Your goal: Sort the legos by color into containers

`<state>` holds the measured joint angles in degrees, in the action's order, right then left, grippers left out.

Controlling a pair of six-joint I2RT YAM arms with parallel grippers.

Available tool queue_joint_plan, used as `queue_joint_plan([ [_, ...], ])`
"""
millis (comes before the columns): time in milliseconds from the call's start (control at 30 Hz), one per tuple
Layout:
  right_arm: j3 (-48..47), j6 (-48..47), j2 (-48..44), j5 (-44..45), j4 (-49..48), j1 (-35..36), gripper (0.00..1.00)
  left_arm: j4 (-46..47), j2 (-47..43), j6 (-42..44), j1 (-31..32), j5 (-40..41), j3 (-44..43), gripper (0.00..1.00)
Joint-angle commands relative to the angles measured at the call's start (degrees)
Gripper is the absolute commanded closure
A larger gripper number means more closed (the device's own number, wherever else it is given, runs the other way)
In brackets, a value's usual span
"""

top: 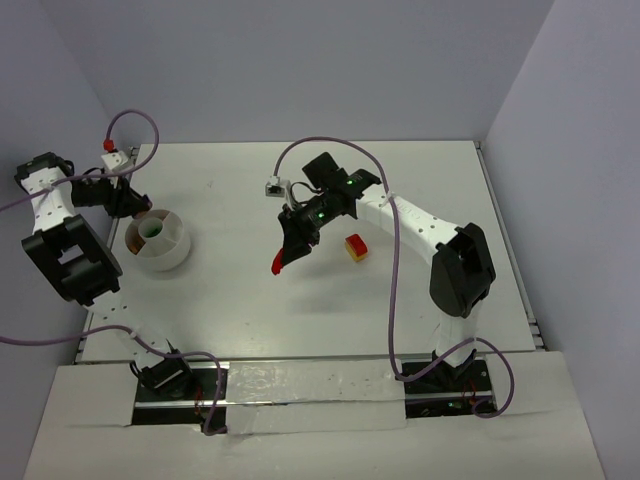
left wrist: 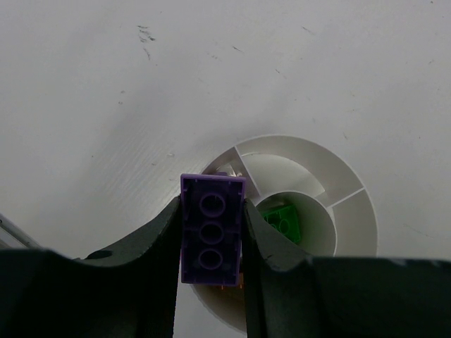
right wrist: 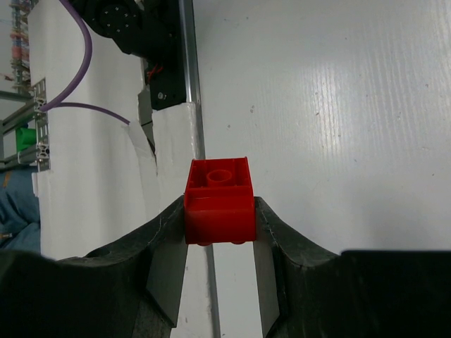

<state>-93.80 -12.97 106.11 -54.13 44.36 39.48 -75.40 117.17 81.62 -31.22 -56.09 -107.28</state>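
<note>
In the top view the left arm [top: 62, 255] is seen folded along the left edge of the frame, its wrist bent toward the tub [top: 170, 255], which stands on the table [top: 400, 170] at centre left. The left gripper [top: 128, 205] is poised just above the tub's upper-left rim. The right arm [top: 420, 225] is stretched from the lower right toward the middle of the frame. The right gripper [top: 288, 255] is pointed down and to the lower left, above the table.

In the left wrist view the jaws are seen closed partway on a purple brick [left wrist: 213, 229]. It is gripped by its long sides, with its hollow underside toward the camera, over the left rim of the tub. The tub is divided into a round middle cell and an outer ring split by thin walls. A green brick [left wrist: 285, 222] lies in the middle cell.

In the right wrist view the jaws are clamped on a red brick [right wrist: 220, 201], gripped by two opposite sides, with its hollow underside turned toward the top of the frame.

A red-and-yellow brick [top: 355, 247] is seen lying on the table, just right of the right gripper in the top view.
</note>
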Motion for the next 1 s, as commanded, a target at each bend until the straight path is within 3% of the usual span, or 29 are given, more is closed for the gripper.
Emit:
queue_joint_plan([
  [0, -2.27, -0.83, 0.06, -1.08, 0.46, -0.21, 1.0, 0.51, 0.86, 0.9, -0.26, -0.5, -0.79, 0.81],
  [500, -3.23, -1.0, 0.94, -1.07, 1.25, -0.29, 1.0, -0.2, 2.89, 0.38, -0.07, 0.89, -0.82, 0.76],
  [967, -4.04, -0.44, 1.12, -0.88, 1.04, -0.29, 1.0, -3.07, 3.2, 1.7, 0.11, 0.59, -1.89, 0.57],
])
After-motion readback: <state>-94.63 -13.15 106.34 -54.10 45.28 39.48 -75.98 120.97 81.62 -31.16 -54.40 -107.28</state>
